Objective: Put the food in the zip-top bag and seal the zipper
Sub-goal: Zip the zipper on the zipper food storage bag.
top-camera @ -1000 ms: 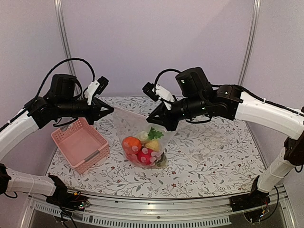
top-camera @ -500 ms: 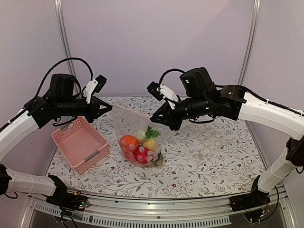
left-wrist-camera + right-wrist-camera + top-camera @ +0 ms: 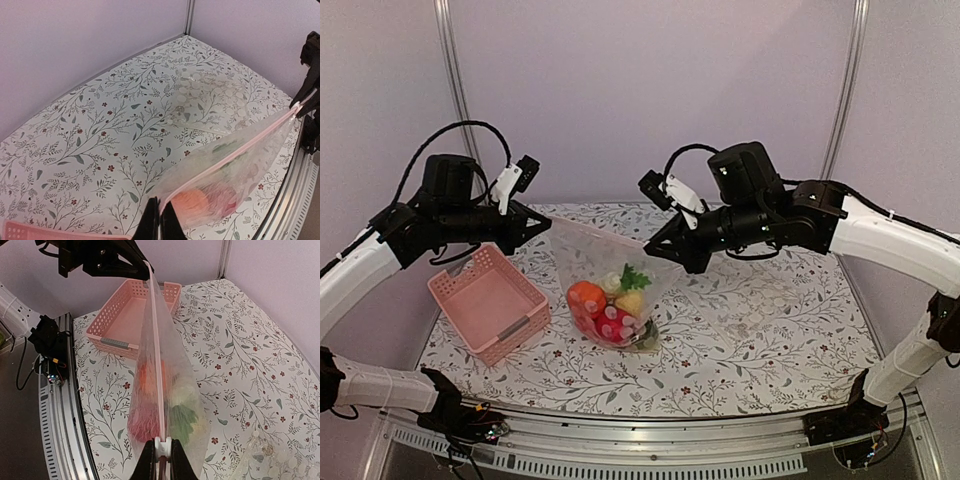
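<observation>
The zip-top bag (image 3: 582, 262) hangs stretched between my two grippers, its bottom resting on the table. The food (image 3: 606, 308) lies bunched at the bottom of it: orange, red, yellow, white and green pieces. My left gripper (image 3: 548, 224) is shut on the bag's left top corner (image 3: 172, 192). My right gripper (image 3: 648, 243) is shut on a white slider (image 3: 162, 443) at the right end of the zipper (image 3: 157, 365). The pink zipper runs taut and straight from one gripper to the other (image 3: 235, 154). Red (image 3: 144, 422) and green (image 3: 183, 421) food show through the plastic.
A pink basket (image 3: 488, 300) stands left of the bag, below the left arm. A second clear dotted bag (image 3: 215, 95) lies flat on the flowered table toward the back. The metal front rail (image 3: 62, 410) runs along the table's near edge.
The two grippers have drawn a little further apart, the right one to the right, the left one to the left. The bag with its food has shifted slightly left.
</observation>
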Robot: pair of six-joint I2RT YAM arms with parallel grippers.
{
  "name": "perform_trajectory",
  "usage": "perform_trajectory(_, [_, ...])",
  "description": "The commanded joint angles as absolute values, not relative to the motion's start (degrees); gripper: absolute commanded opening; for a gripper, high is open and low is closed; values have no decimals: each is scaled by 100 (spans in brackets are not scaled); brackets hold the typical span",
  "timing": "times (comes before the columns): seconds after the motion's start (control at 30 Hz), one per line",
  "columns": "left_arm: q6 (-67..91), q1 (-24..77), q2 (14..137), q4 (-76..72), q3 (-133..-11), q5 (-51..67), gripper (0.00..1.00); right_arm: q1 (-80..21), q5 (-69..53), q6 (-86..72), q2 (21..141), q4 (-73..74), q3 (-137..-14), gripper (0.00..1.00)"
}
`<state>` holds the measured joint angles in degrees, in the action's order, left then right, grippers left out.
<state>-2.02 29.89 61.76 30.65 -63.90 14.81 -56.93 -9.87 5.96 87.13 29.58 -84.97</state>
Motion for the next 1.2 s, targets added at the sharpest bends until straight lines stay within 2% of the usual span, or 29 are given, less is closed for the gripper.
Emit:
perform_trajectory(0.0, [-100,2678,6117,2836,-6346,914,0,-5607,-828,537,8483,3556,-8343,0])
perform_trajectory(1.17, [-18,2424,6179,2804,-6346,763,0,-5515,-606,492,8175,3552,-8079,0])
